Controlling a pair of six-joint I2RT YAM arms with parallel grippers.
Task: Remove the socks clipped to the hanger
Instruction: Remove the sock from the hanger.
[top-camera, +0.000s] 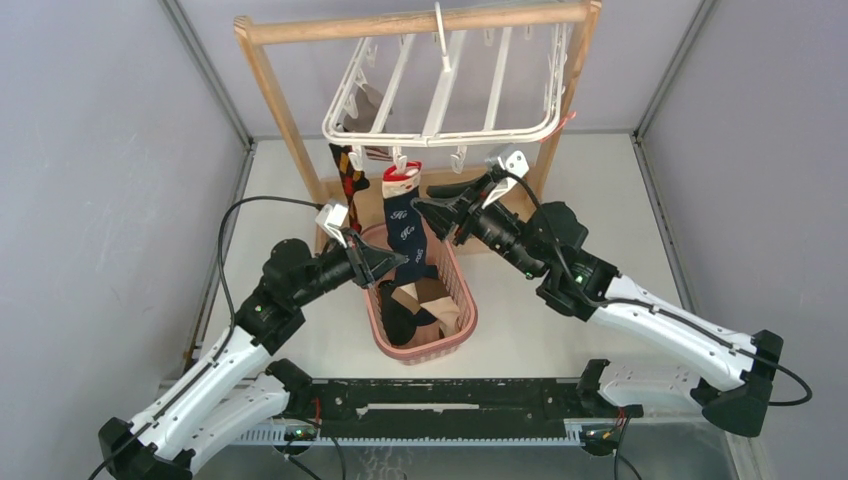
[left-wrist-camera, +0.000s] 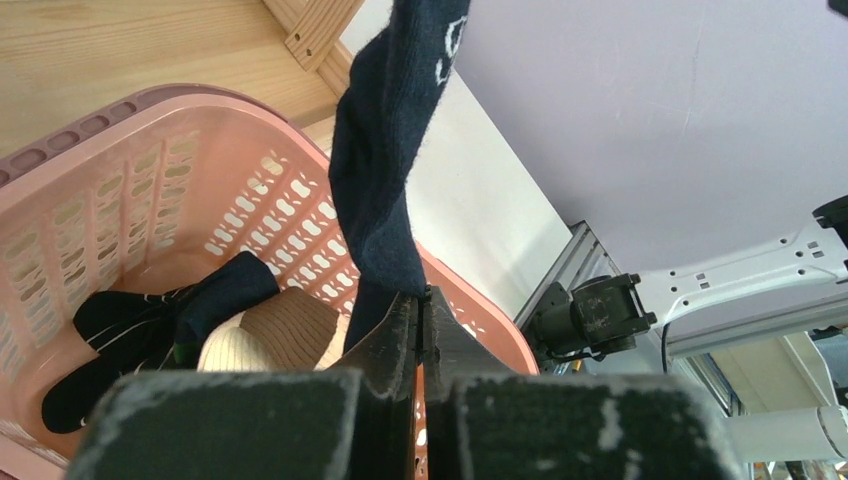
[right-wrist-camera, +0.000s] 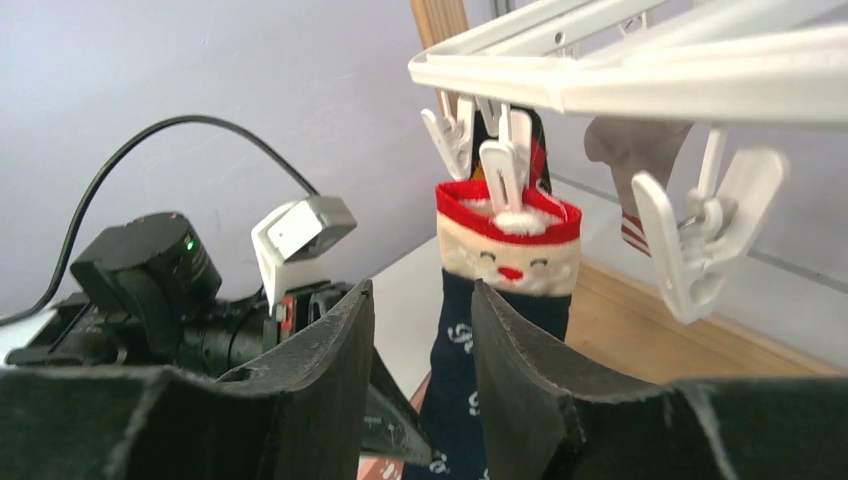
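Observation:
A navy sock (top-camera: 405, 225) with a red-and-white Santa-face cuff hangs from a clip (right-wrist-camera: 505, 175) on the front rail of the white hanger (top-camera: 440, 90). My left gripper (top-camera: 397, 262) is shut on the sock's lower end (left-wrist-camera: 390, 150), just over the basket. My right gripper (top-camera: 430, 207) is open, level with the sock's upper part; the sock (right-wrist-camera: 505, 265) hangs just beyond its right finger, not between the fingers (right-wrist-camera: 330, 340). A red-yellow argyle sock (top-camera: 346, 175) hangs clipped at the left. A grey sock (right-wrist-camera: 640, 150) with a red-white cuff hangs behind.
The hanger hangs by its hook from a wooden rack (top-camera: 400, 22). A pink basket (top-camera: 462, 290) stands below and holds a black striped sock (left-wrist-camera: 120, 320) and a brown-and-cream sock (left-wrist-camera: 270, 330). Empty clips (right-wrist-camera: 700, 240) dangle near my right gripper.

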